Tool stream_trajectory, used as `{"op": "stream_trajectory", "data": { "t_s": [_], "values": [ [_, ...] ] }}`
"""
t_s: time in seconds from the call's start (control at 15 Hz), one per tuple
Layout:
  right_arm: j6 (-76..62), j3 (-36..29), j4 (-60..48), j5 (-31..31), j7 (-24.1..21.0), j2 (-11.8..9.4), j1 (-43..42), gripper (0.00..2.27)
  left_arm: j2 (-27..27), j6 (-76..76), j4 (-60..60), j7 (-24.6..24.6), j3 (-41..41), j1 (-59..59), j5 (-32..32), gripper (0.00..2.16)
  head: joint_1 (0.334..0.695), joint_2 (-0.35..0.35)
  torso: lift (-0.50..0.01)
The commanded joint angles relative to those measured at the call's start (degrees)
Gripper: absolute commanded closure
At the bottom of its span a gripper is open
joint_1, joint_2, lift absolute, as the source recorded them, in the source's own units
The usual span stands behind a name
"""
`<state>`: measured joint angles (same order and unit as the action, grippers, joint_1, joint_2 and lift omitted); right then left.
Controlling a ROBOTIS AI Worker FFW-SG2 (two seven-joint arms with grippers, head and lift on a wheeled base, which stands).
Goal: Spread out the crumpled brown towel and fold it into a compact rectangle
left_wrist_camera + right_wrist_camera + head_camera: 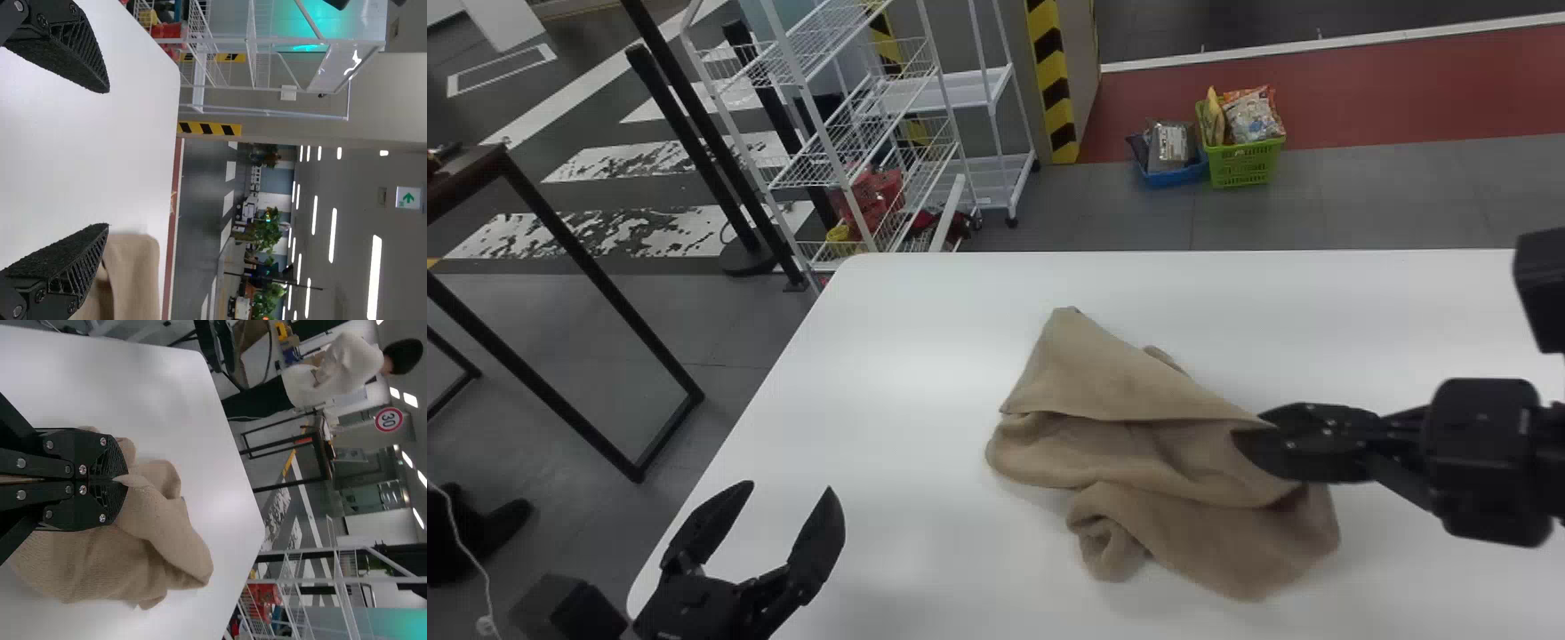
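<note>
The crumpled towel (1138, 444) lies on the white tabletop (925, 356), pinched at three o'clock by the right gripper's (1249, 428) fingers; towards nine, the left gripper's (791, 489) fingers are spread. On the grey floor (1138, 218) beyond, a wire rack (845, 149) stands near eleven, blue (1174, 177) and green baskets (1243, 167) just past twelve.

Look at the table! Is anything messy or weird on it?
Yes, the brown towel looks messy: it lies crumpled on the white table, with lumpy folds and a bit pinched in the right gripper. Nothing looks spilled or broken there.
</note>
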<state>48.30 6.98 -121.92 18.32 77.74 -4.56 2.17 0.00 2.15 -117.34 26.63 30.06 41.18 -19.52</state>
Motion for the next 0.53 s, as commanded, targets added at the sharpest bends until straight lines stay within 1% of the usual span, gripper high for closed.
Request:
{"op": "stream_trajectory", "data": {
  "t_s": [0.0, 0.07, 0.13, 0.33, 0.4, 0.47],
  "values": [
    [-0.9, -5.4, -4.6, -0.6, 0.6, -1.3, 3.8, 1.30, -0.1, -0.4, -0.1, 0.0, 0.0, -0.5, 0.2, 0.09, 0.695, 0.350, -0.127],
    [-0.9, -9.2, -5.0, -4.5, 0.6, -1.3, 4.4, 1.30, -0.1, -0.5, -0.1, 0.0, -0.2, -0.5, 0.4, 0.09, 0.695, 0.350, -0.127],
    [-0.2, -14.6, -5.0, -10.3, 0.6, -1.3, 4.6, 1.30, -0.1, -0.5, -0.3, 0.0, -0.3, -0.5, 0.4, 0.09, 0.695, 0.350, -0.127],
    [1.1, -28.0, -5.0, -22.5, 0.6, -0.9, 4.6, 1.30, -0.1, -0.5, -0.1, 0.0, -0.3, -0.5, 0.7, 0.09, 0.695, 0.350, -0.127],
    [1.2, -30.6, -4.6, -25.4, 0.6, -0.7, 4.8, 1.30, -0.1, -0.5, -0.1, 0.0, -0.3, -0.6, 0.8, 0.09, 0.695, 0.350, -0.127],
    [1.2, -32.6, -3.8, -28.0, 0.6, 0.0, 5.1, 1.30, -0.1, -0.7, -0.2, 0.0, -0.4, -0.7, 0.9, 0.09, 0.695, 0.350, -0.127]
  ]
}}
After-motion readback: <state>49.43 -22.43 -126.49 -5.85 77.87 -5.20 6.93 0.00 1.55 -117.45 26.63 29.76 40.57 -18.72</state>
